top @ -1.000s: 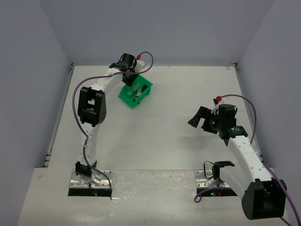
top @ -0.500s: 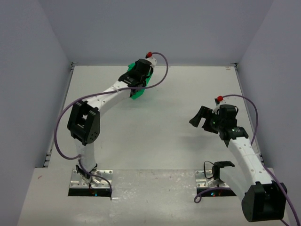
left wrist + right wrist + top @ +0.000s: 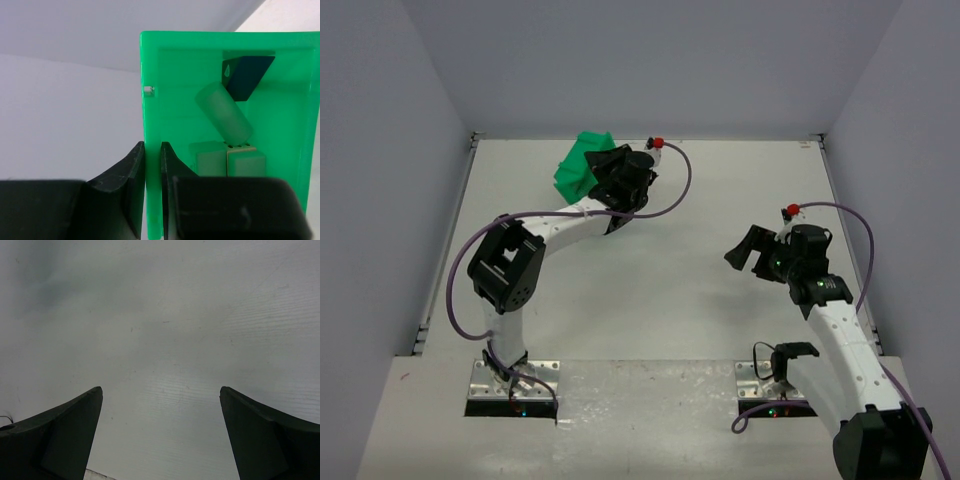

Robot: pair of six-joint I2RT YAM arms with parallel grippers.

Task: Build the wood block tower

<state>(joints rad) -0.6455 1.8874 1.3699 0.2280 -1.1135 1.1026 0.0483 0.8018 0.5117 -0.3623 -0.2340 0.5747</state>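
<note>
**Bin lifted, blocks still aboard**

Your left gripper (image 3: pixel 152 150) pinches the side wall of the green bin (image 3: pixel 150 65), jaws pressed together on the thin plastic. A second ago the bin sat upright on the surface (image 3: pixel 670 280). Now it hangs lifted and tipped near the far edge, with the arm swung across beneath it. The blocks all lie loose inside: a blue piece (image 3: pixel 247 75), a pale cylinder (image 3: pixel 223 112) and two pale cubes (image 3: pixel 246 162). No tower stands yet, and tipping them out looks like your next step. Your right gripper (image 3: pixel 160 390) waits spread wide over the surface, barely moved.
</note>
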